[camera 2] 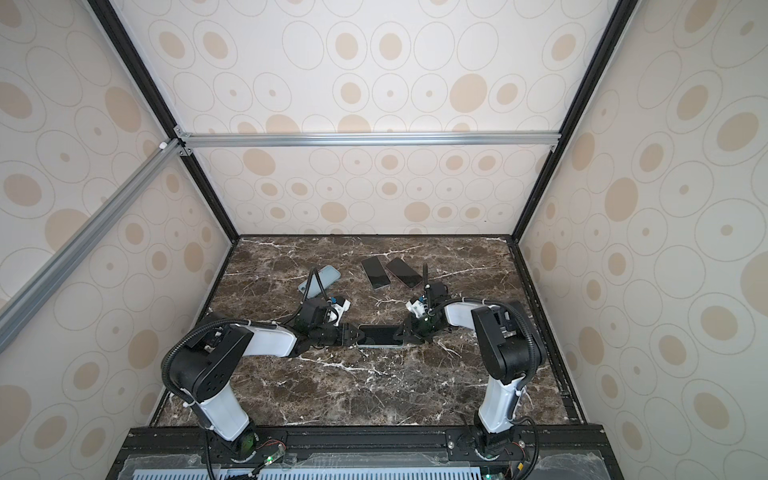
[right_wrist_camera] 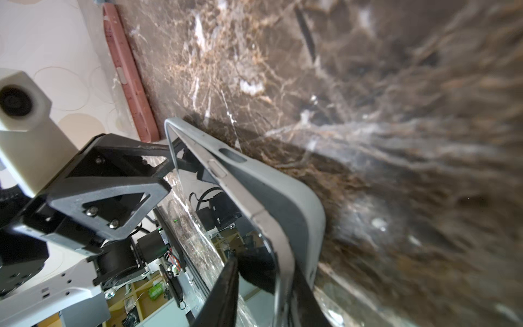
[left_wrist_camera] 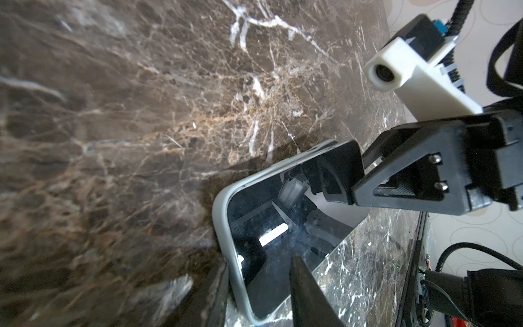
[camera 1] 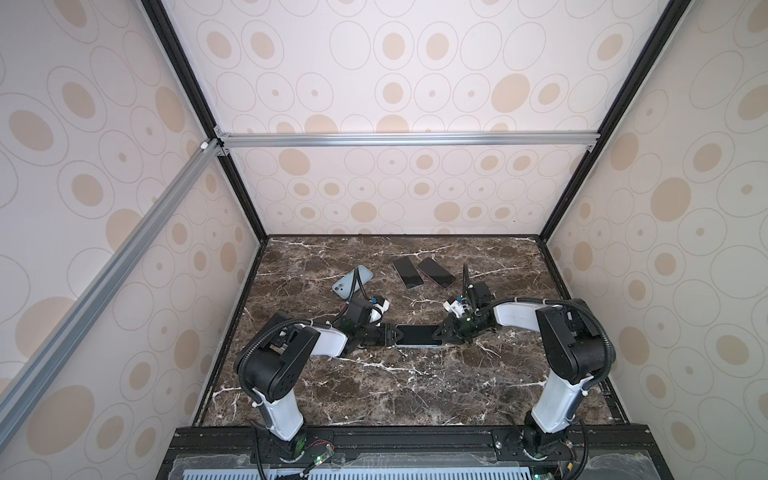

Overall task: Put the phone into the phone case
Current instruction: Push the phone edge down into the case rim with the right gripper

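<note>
1 phone (camera 1: pixel 417 333) in grey case (left_wrist_camera: pixel 219 223), scrn up, on table (camera 1: pixel 415 395)

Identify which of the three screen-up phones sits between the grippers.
The phone in the pale case, between left gripper and right gripper; the two back phones lie side by side farther away.

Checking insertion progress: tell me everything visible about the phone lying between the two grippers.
The phone lies screen-up in a pale grey case on the marble table, seemingly not fully seated. Glossy black glass, silver metal edge with a side button. The left gripper and right gripper straddle its short ends.
</note>
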Robot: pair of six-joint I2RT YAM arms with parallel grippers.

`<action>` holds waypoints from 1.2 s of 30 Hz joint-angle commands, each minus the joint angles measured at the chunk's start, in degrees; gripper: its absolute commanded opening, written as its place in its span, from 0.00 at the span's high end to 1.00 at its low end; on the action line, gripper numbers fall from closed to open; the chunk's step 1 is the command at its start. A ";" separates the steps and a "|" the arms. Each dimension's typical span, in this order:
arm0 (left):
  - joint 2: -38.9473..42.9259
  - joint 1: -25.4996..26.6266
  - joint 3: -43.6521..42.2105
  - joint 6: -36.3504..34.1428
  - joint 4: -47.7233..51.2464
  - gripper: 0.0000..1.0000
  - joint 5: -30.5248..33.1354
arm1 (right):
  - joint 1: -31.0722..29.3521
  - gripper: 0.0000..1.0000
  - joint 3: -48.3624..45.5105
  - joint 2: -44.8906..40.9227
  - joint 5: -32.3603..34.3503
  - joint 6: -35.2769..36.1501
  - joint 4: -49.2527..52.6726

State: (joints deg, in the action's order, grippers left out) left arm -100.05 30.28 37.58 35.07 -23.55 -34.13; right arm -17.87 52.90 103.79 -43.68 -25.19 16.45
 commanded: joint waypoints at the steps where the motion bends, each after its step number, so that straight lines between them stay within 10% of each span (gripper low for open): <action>1: -0.58 1.44 -1.87 -0.27 3.88 0.63 -0.15 | -1.43 0.69 0.92 -1.26 5.98 0.93 5.56; 36: 0.12 1.53 -6.00 1.22 0.61 0.70 -0.05 | -7.09 0.50 13.08 -3.60 21.98 4.06 24.23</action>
State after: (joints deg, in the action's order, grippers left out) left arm -99.09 31.22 33.23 35.62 -28.47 -34.81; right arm -24.71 64.49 102.13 -23.22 -21.87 37.80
